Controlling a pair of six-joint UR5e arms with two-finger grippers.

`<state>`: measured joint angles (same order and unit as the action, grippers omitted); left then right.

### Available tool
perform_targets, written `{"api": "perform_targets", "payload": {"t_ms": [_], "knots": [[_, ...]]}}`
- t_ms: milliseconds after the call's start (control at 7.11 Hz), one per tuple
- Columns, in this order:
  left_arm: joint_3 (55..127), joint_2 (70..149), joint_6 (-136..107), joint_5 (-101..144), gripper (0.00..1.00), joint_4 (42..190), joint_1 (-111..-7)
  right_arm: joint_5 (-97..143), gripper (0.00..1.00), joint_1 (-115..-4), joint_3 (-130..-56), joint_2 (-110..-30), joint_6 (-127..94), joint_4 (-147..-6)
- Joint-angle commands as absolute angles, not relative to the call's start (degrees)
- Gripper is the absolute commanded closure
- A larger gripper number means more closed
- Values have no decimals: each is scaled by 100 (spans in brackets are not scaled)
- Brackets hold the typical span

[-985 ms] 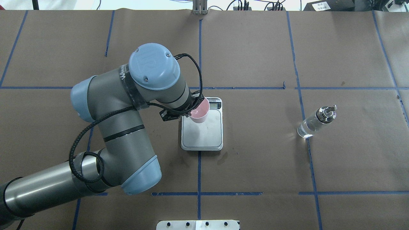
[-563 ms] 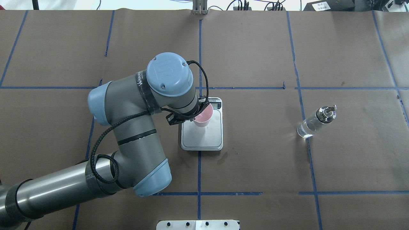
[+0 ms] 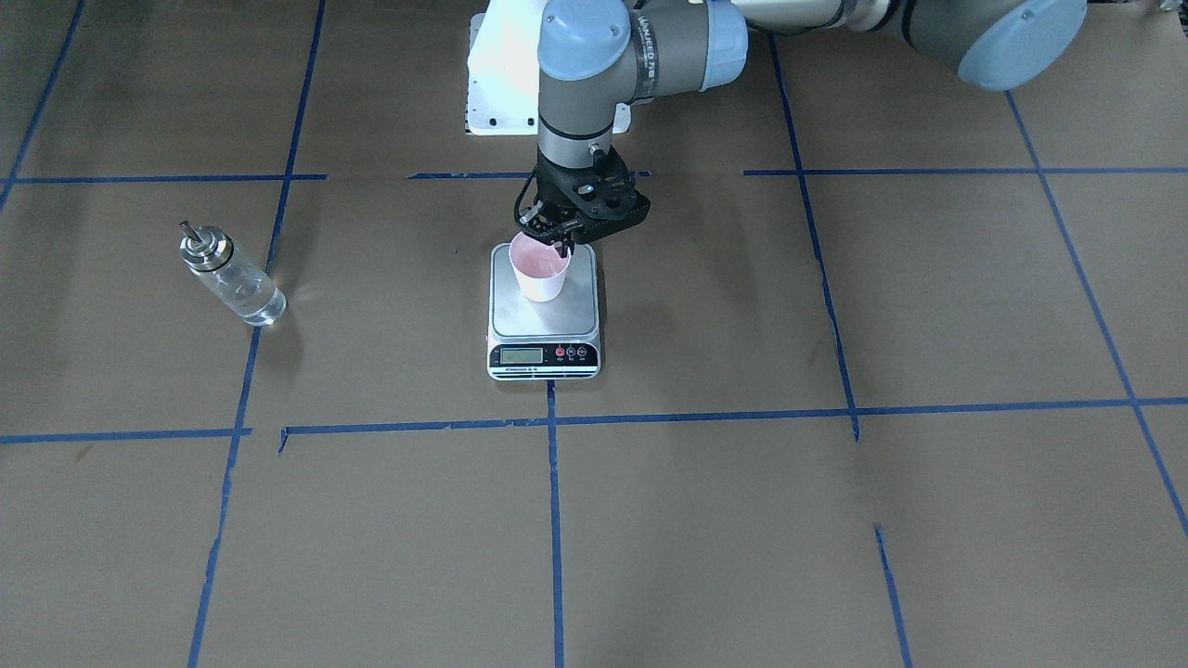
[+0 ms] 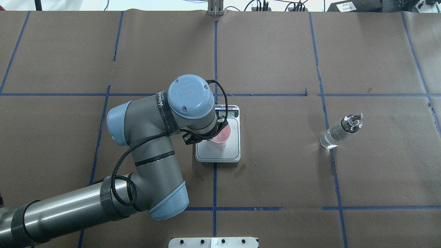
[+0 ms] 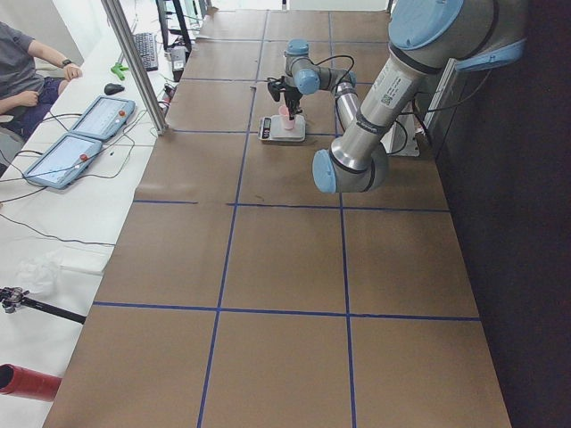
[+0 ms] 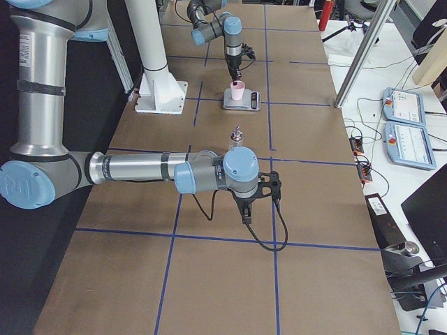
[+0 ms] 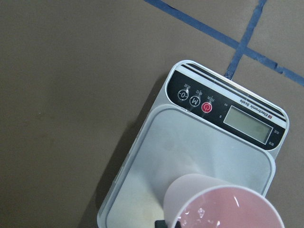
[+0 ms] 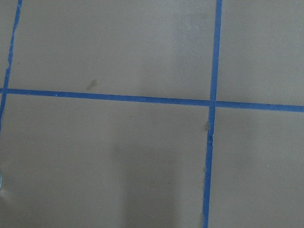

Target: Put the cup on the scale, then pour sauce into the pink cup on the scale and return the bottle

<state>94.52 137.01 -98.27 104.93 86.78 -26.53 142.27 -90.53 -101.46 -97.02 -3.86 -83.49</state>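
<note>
1. I am logging the step in hand as the first one: putting the cup on the scale. No pouring is under way.
2. The left gripper (image 3: pixel 562 246) is coming down from above. Its fingers (image 3: pixel 567 249) are closing narrowly on the rim of the pink cup (image 3: pixel 540 271), and one finger is reaching inside the mouth.
3. The pink cup is standing upright over the silver platform of the kitchen scale (image 3: pixel 548 322), on the half away from the LCD display (image 3: pixel 521 355). In the left wrist view its base is lying within the platform outline. I cannot tell whether it is touching the metal or hanging just above it.
4. I am not managing to read the display.
5. The glass bottle (image 3: pixel 232 278) is standing on the bench (image 3: pixel 835 510) well apart from the scale, on the robot's right, beside a blue tape line (image 3: pixel 243 390). No gripper is at it.
6. The right gripper (image 6: pixel 246 209) is showing only in the right side view, hanging over bare bench. I cannot tell how its fingers are set.
7. My judgement of the next move:
   - Confirm the cup is seated on the platform.
   - Spread the left fingers and draw them straight up.
   - The cup looks light, so the inner finger may drag or tip it if the lift is skewed.
   - Once the left arm clears the scale, the right arm can go for the bottle.
</note>
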Motion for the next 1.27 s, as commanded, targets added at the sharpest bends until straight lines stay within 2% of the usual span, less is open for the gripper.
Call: {"api": "perform_targets", "payload": {"t_ms": [0,422,704,844,1126], "knots": [[9518,13650,-9521,10477,1,8693,-2654,14229,0,-9053,-10186,-9694,-387,-8350],[9974,13535,-9352,10520,0,8666,-2672,14300,0,-9009,-10939,-9729,-1183,-8490],[10256,13535,-9064,10851,0,8640,-2977,14256,0,-8598,-12271,-9738,-1641,-9609],[10335,13526,-8922,11150,0,8631,-3319,14204,0,-8152,-12905,-9738,-2662,-9728],[10450,13387,-8361,11512,0,8552,-3970,12955,0,-6521,-14075,-9712,-4886,-9616]]}}
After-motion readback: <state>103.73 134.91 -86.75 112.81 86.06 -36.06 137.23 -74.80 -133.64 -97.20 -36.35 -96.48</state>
